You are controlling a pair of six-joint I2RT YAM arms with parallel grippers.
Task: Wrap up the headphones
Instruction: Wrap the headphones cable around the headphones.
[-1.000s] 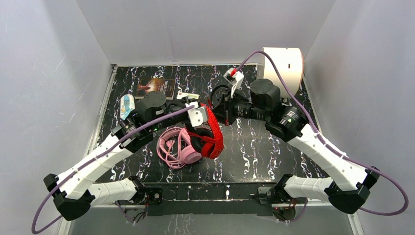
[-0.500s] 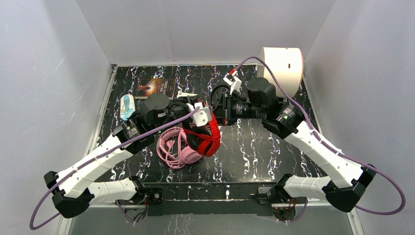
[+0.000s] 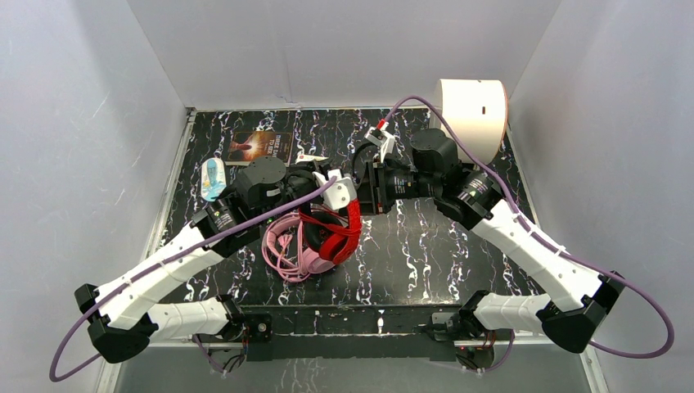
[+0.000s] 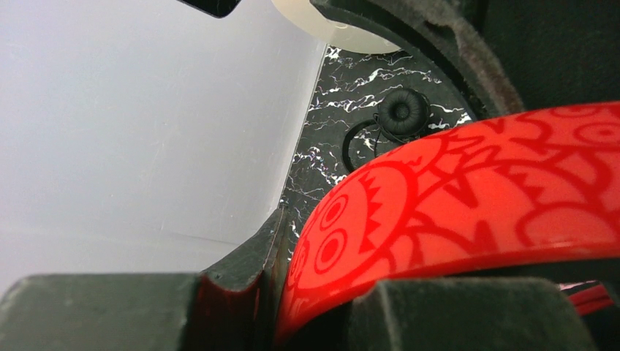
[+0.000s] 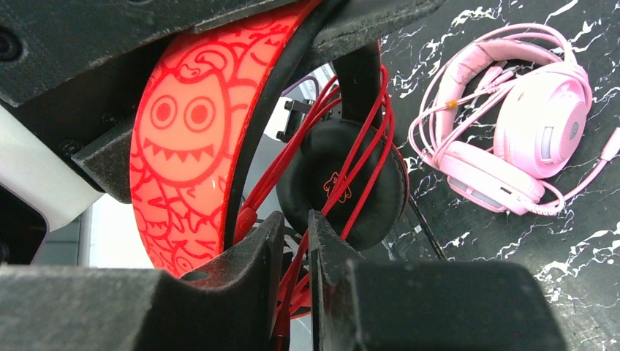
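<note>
"Table [image 3: 425,246] first. What stands on it?"

"It is a black top with white veining, walled in by pale panels. A white drum [image 3: 473,110] sits at the back right corner; whether it holds anything I cannot tell."

"And the headsets?"

"The red headset [image 3: 348,225] is the one being handled, lifted near the middle between the two arms. Its printed headband [image 5: 186,146] sits clamped in the left gripper [image 4: 307,314], jaws closed on the band. Red cable [image 5: 358,153] crosses its black ear cup [image 5: 343,183] in several strands."

"The right gripper [image 5: 295,248]?"

"It is right up against that headset from the far side. The jaws stand a little apart and strands of the red cable run down through the gap. They look loose there, not pinched."

"Where are the other two?"

"The pink headset [image 3: 299,250] lies flat on the table just left of the red one, its cable looped around it. The black headset [image 4: 401,113] is farther back. The left wrist view shows one round ear pad resting on the table with thin cable curling beside it."

"Smaller things?"

"A dark book [image 3: 260,146] lies near the back wall, and a small pale blue packet [image 3: 212,178] sits left of it, by the left arm's elbow."
</note>
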